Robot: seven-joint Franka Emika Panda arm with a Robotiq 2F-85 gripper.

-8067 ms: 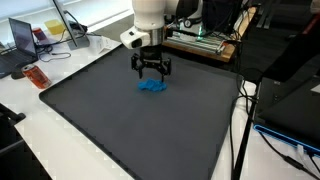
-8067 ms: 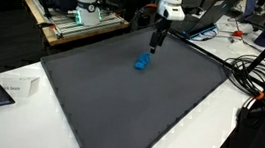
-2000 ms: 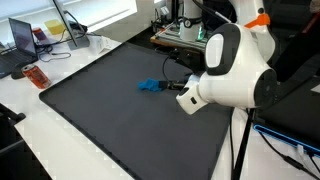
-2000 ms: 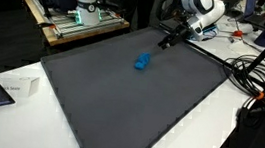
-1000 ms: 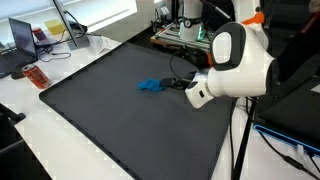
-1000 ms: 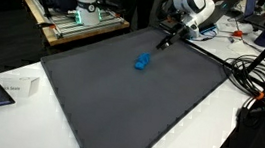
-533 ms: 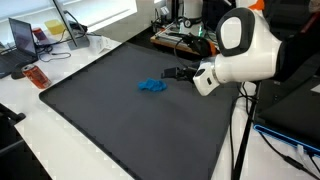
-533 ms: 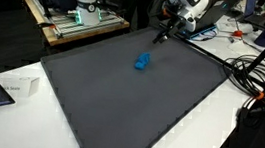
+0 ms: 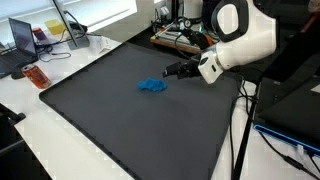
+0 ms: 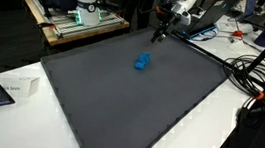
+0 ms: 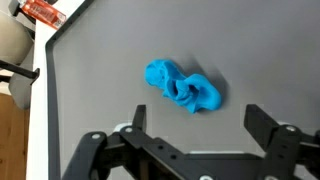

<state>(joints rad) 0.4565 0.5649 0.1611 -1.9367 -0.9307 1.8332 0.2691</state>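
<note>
A crumpled blue cloth-like lump (image 9: 152,86) (image 10: 142,61) lies on the dark grey mat (image 9: 130,130), toward its far side. My gripper (image 9: 170,71) (image 10: 159,34) hovers above the mat just beyond the lump, not touching it. In the wrist view the blue lump (image 11: 183,87) sits just ahead of the gap between the two black fingers, and the gripper (image 11: 197,112) is open with nothing held. The white arm stretches in from the far side of the table.
A red can (image 9: 35,76) (image 11: 42,12) lies off the mat's corner, near a laptop (image 9: 22,35). Behind the mat stands a wooden rack with electronics (image 10: 78,18). Cables (image 10: 251,73) run along one side, and a small white box (image 10: 15,88) rests on the white tabletop.
The arm's white body has swung to the right in the first outside view. The gripper shifted sideways away from the blue lump and stayed open; the lump has not moved.
</note>
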